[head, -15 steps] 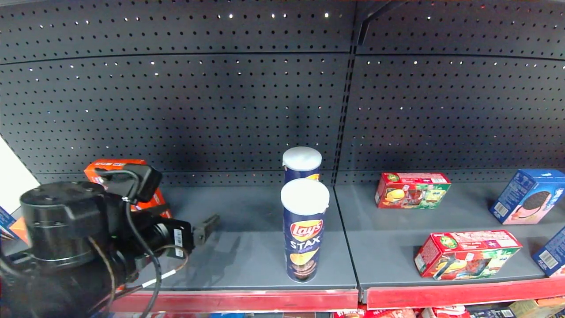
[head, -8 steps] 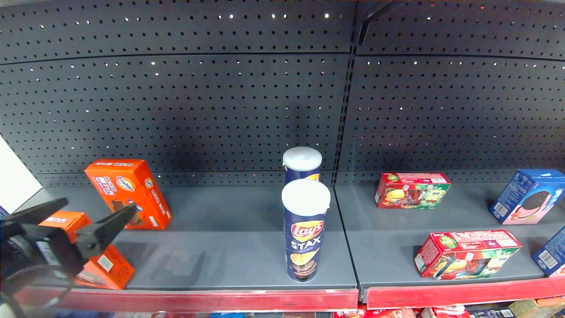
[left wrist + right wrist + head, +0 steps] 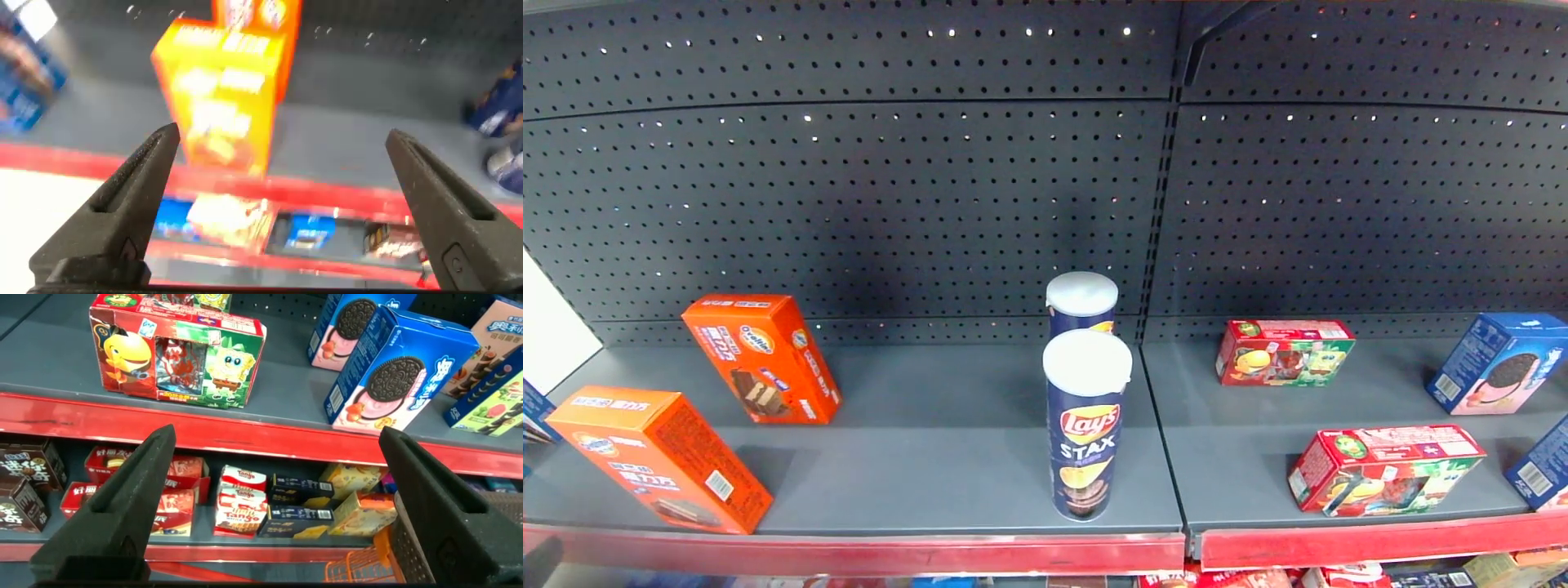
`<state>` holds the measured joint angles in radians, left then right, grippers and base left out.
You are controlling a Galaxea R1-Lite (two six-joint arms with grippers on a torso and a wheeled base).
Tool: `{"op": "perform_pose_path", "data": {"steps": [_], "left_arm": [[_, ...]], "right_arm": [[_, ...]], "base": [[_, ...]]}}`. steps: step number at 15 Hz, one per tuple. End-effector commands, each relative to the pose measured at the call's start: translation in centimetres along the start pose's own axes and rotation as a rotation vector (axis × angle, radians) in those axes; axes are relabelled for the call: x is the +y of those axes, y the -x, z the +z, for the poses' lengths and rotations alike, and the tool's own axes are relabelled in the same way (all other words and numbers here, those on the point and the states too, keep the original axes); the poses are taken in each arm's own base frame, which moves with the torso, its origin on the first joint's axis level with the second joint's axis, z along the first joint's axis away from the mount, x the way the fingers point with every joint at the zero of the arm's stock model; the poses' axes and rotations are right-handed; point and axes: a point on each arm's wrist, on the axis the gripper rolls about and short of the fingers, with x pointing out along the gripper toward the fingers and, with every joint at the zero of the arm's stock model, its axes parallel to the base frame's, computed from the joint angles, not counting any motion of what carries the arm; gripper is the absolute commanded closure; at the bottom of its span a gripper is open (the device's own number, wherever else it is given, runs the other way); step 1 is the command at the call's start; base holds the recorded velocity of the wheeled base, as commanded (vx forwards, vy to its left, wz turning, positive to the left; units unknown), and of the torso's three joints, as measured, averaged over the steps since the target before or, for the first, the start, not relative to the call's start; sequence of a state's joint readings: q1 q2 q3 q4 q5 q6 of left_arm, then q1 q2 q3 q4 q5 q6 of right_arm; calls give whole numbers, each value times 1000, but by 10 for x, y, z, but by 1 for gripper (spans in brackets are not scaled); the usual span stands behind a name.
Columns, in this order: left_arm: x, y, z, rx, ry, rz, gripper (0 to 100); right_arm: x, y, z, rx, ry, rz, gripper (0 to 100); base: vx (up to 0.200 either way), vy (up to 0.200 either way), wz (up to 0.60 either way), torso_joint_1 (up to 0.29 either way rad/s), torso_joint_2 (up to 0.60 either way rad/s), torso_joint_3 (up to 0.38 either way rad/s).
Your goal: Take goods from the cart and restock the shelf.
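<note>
From the head, the shelf (image 3: 947,457) carries the near orange box (image 3: 658,457) at its left front lip. A front can (image 3: 1086,437) hides most of the rear can (image 3: 1081,302), and a blue box (image 3: 1539,469) is cut off at the right edge. In the left wrist view the left hand (image 3: 282,137) stands spread and empty before the near orange box, which is badly blurred. In the right wrist view the right hand (image 3: 278,434) is likewise spread and empty, facing a red box (image 3: 176,347) and blue cookie boxes (image 3: 400,367).

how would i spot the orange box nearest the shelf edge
Start at the grey shelf and go to its far left end. There the front orange box stands right at the shelf's front edge. Its lookalike, the rear orange box, stands farther back, closer to the pegboard.
</note>
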<state>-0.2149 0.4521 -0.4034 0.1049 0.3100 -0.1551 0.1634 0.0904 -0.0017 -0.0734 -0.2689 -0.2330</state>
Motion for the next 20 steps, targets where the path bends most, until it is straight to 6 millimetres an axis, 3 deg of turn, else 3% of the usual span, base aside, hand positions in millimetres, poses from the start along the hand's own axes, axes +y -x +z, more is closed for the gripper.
{"op": "perform_pose_path", "data": {"steps": [1, 7, 8, 10, 12, 20], "left_arm": [[10, 26, -18, -79, 30, 29, 0], [20, 41, -66, -15, -74, 75, 0], [20, 39, -69, 1, -75, 73, 0], [21, 25, -96, 72, -91, 107, 0], [20, 20, -95, -2, -62, 109, 0], [16, 18, -97, 12, -67, -84, 0]], "right_arm": [[0, 0, 0, 0, 0, 1, 0], [0, 0, 0, 2, -7, 0, 0], [0, 0, 0, 0, -9, 0, 0], [0, 0, 0, 3, -28, 2, 0], [0, 0, -1, 4, -57, 2, 0], [0, 0, -1, 13, -167, -25, 0]], "base": [[0, 0, 0, 0, 0, 0], [0, 0, 0, 0, 0, 0], [0, 0, 0, 0, 0, 0], [0, 0, 0, 0, 0, 0], [0, 0, 0, 0, 0, 0], [0, 0, 0, 0, 0, 0]]}}
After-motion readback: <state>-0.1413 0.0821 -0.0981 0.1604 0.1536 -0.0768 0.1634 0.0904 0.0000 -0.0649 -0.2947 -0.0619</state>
